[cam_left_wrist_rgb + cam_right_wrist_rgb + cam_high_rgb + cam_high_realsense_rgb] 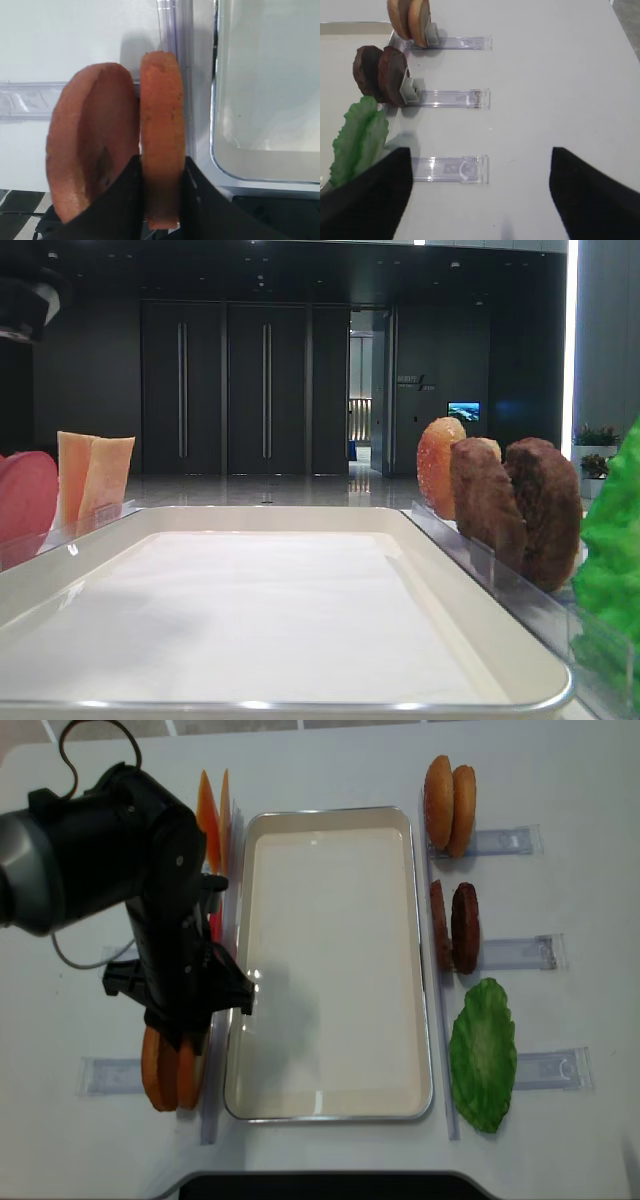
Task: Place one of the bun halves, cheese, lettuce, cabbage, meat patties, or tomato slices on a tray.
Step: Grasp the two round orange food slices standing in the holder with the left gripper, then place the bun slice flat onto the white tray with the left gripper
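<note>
Your left tool (pixel 160 172) is closed on a bun half (pixel 161 135), its two black fingers (pixel 122 200) pressed against either flat face of the disc, which stands on edge. A second bun half (pixel 92 140) stands just beside it on the side away from the tray, touching or nearly touching; you cannot tell which from the wrist view. Both sit at the end of a clear rack (pixel 30 100) on the white bench (pixel 330 770), just outside the near left corner of the tray (pixel 420 1020). In the overhead view the left arm (pixel 110 850) covers most of that side, with the two orange discs showing below it. Your right tool (pixel 480 195) hangs above bare bench with its fingers standing wide apart and nothing between them. On the tray's right side, top to bottom in the overhead view, stand another pair of bun halves (pixel 448 805), two meat patties (pixel 455 925) and a lettuce leaf (pixel 483 1055), each at its own rack. Cheese slices (pixel 93 480) and a tomato slice (pixel 25 500) stand along the left edge. The tray's white bottom holds nothing yet.
</note>
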Robot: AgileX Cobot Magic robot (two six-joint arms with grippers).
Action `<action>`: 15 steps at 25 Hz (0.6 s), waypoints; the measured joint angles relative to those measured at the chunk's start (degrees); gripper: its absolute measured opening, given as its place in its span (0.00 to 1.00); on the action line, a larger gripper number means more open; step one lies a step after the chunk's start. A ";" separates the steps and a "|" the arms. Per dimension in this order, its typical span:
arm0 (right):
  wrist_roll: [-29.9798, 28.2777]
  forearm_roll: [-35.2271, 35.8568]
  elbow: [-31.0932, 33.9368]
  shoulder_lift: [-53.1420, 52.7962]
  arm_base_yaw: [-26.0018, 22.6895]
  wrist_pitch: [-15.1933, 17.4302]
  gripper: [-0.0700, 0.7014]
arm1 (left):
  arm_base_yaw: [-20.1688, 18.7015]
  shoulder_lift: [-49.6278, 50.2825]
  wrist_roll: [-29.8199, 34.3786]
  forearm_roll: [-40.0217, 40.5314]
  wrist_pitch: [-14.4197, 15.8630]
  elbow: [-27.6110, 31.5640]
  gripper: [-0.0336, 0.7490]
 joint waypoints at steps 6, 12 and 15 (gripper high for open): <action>0.00 0.00 0.00 0.00 0.00 0.00 0.79 | 0.00 0.00 0.00 -0.65 0.04 -0.81 0.23; 0.00 0.00 0.00 0.00 0.00 0.00 0.79 | 0.00 0.00 2.05 -3.43 0.43 -1.43 0.23; 0.00 0.00 0.00 0.00 0.00 0.00 0.79 | 0.00 -0.19 3.10 -4.42 0.43 -1.44 0.23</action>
